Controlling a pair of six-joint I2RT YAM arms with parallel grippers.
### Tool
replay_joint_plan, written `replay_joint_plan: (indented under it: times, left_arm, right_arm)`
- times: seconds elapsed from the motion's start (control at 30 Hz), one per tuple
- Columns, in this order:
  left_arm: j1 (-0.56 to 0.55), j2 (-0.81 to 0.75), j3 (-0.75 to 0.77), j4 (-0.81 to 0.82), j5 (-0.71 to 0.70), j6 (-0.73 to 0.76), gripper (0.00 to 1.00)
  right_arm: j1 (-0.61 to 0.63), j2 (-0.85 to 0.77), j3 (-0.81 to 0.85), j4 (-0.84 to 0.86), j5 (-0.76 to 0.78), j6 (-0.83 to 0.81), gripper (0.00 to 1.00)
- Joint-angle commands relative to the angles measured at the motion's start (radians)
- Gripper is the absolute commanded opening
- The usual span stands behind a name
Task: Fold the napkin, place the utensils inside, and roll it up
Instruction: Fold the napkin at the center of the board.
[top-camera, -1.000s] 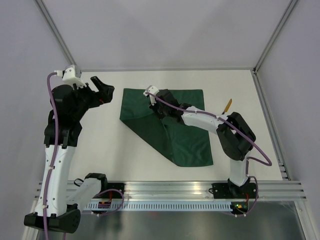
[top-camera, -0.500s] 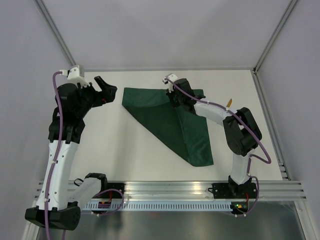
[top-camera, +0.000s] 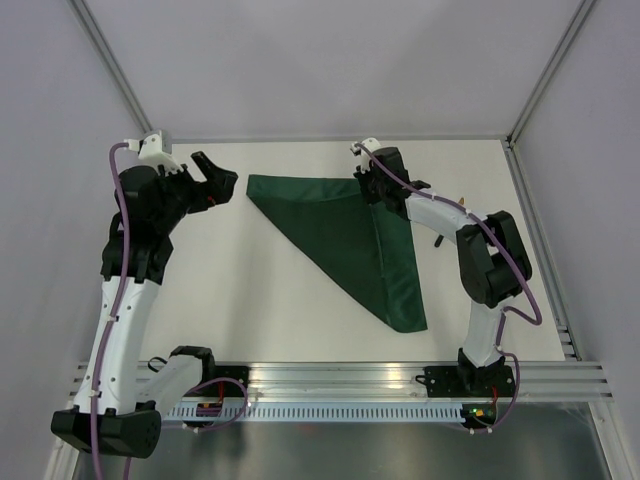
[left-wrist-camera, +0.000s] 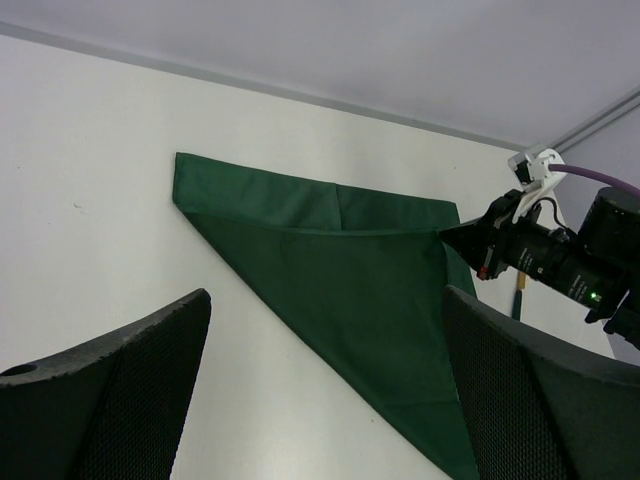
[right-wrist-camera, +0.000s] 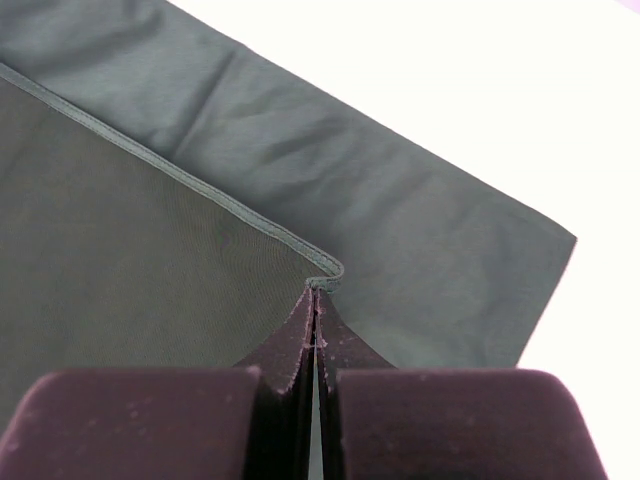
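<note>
Now the napkin is being spread on the white table, toward the far side. It is being folded corner to corner, so a big green triangle is being made. One corner of the top layer is being pinched by the right claw, whose jaws are shut tight on the stitched edge. That corner is being held at the far right part of the cloth, with a strip of the bottom layer showing past it. The left claw is being held wide open near the cloth's far left corner, apart from it, and nothing is being gripped by it. The utensils are being seen near the table's right edge, mostly hidden behind the right arm. The cloth is being judged soft, thin and light, so it is probably going to flop or slide if pulled fast. It is best being taken by a corner or hem, with only the top layer being pinched.
</note>
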Motion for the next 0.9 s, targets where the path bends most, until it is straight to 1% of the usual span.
replay_joint_plan:
  times: [0.0,0.33,0.87]
  left_arm:
    - [0.000,0.004,-0.010,0.047,0.027,-0.043,1.00]
    - [0.000,0.016,-0.013,0.052,0.033,-0.049,1.00]
    - [0.000,0.031,-0.016,0.060,0.037,-0.045,1.00]
  right_arm:
    - [-0.025,-0.010,0.022,0.047,-0.005,0.002,0.00]
    - [-0.096,0.027,0.053,0.048,-0.012,0.013,0.00]
    - [-0.165,0.089,0.070,0.093,-0.002,0.008,0.01]
